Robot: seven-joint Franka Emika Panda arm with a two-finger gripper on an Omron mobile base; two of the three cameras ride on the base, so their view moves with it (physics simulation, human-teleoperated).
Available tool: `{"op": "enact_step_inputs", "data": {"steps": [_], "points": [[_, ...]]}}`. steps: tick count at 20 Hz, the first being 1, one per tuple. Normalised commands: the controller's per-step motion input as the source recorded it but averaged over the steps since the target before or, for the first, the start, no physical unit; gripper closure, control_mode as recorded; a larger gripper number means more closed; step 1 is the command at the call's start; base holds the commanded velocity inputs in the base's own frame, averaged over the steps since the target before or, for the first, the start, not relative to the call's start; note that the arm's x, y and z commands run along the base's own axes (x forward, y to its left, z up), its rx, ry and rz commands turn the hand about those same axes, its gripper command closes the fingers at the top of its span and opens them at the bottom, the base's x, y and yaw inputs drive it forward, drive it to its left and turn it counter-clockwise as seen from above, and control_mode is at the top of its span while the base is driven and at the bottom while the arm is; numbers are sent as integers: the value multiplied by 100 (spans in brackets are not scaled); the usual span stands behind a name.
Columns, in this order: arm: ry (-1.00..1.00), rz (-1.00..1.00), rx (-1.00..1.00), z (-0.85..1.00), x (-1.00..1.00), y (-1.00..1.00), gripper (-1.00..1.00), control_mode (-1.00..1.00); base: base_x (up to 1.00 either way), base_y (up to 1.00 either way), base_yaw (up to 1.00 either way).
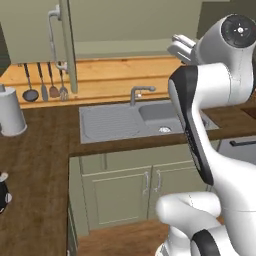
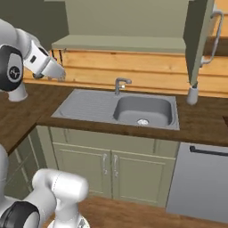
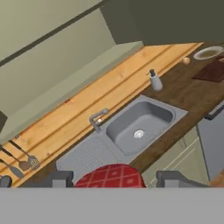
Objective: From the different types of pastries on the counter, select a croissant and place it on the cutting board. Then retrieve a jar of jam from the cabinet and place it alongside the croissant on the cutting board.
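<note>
Dark wood counter [image 3: 183, 89] surrounds matte grey steel sink [image 3: 139, 124]; gripper [image 3: 113, 178] clamps round red-checked jam jar lid [image 3: 110, 176].

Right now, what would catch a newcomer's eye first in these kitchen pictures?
The grey sink set in the dark wood counter, its faucet behind the basin. An open upper cabinet door hangs over hanging utensils. In the hand view, a red-checked jar lid sits between the gripper's fingertips.
</note>
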Motion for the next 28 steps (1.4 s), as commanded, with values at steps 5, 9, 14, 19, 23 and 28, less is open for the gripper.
{"op": "enact_step_inputs", "data": {"steps": [5, 9, 14, 19, 23, 28], "points": [[0, 0, 0, 0, 0, 0, 100, 100, -100, -54, -6], [0, 0, 0, 0, 0, 0, 100, 100, -100, -70, -2], [0, 0, 0, 0, 0, 0, 100, 100, -100, -74, 0], [0, 0, 0, 0, 0, 0, 100, 100, -70, -99, 0], [0, 0, 0, 0, 0, 0, 100, 100, -25, -100, 0], [0, 0, 0, 0, 0, 0, 100, 100, 0, -100, 2]]}}
